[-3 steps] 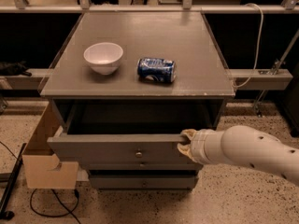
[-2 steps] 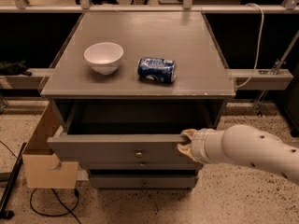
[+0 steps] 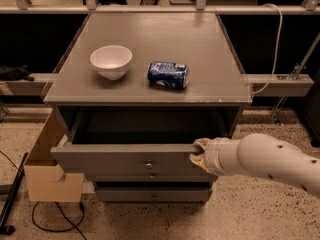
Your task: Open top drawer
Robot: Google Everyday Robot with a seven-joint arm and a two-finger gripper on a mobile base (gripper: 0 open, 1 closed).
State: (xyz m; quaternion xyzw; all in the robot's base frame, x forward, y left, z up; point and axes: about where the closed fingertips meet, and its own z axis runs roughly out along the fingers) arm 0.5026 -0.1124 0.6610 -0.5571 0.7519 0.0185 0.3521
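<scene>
The top drawer point(image 3: 115, 160) of the grey cabinet is pulled out toward me. Its flat grey front carries a small round metal knob point(image 3: 148, 165) at centre, and its inside is dark. My gripper point(image 3: 200, 154) is at the right part of the drawer's front, at its top edge, on the end of the white arm point(image 3: 265, 161) that comes in from the right. Its yellowish fingers point(image 3: 202, 145) lie over the front's rim.
On the cabinet top point(image 3: 155, 39) stand a white bowl point(image 3: 111, 61) and a blue can point(image 3: 167, 74) lying on its side. Narrower drawer fronts point(image 3: 150, 193) sit below. A cardboard box point(image 3: 47, 176) stands at the left, with cables on the floor. A rail runs behind.
</scene>
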